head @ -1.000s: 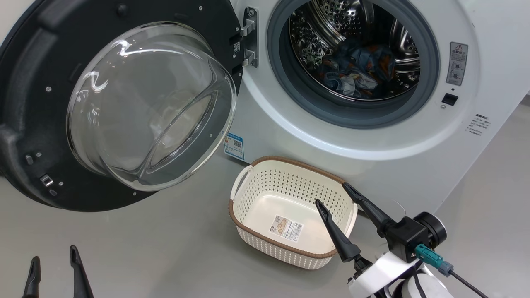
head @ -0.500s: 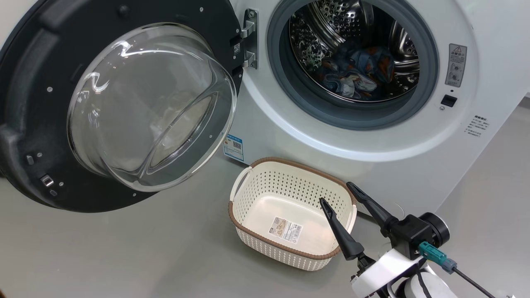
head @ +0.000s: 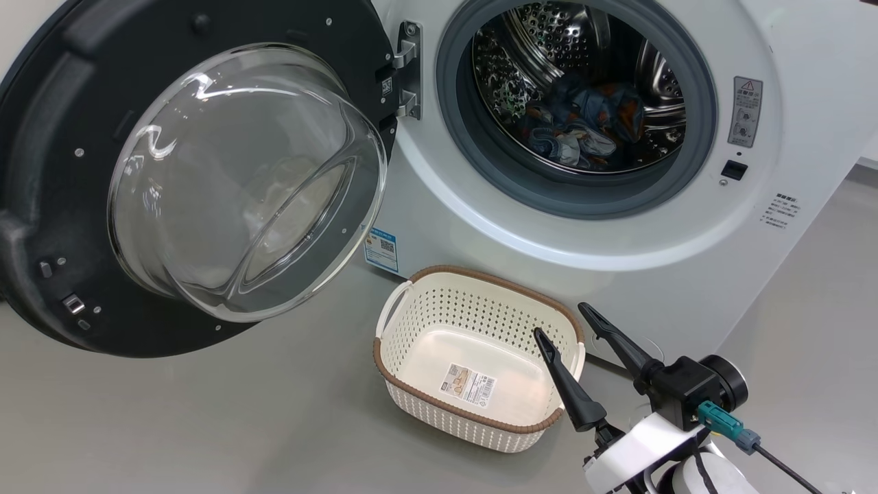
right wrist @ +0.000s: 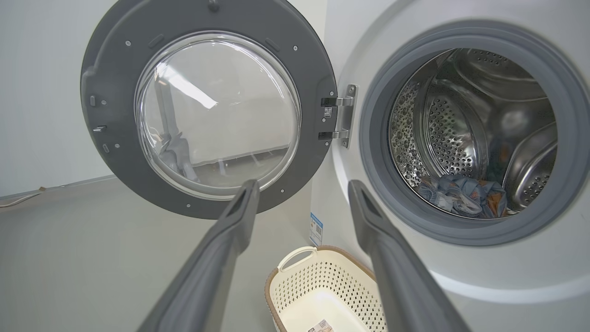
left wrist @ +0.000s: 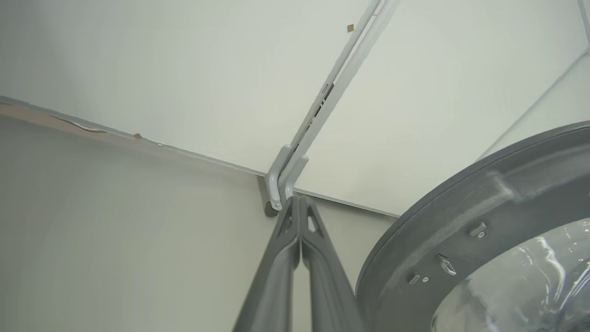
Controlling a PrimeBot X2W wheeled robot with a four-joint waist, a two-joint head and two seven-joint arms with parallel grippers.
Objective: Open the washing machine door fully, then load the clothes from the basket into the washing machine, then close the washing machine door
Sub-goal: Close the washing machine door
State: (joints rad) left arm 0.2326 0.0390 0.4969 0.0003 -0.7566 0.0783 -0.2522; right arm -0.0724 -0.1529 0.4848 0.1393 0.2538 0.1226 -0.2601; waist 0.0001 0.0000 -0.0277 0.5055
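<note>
Right fingers spread wide and empty; left fingers pressed together, holding nothing.
One empty basket sits on the floor by the right fingers, just before one washing machine; its one door hangs open at left, one bundle of clothes in the drum.

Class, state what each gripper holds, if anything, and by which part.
Nothing is held: the left gripper is shut empty, the right gripper open and empty.
</note>
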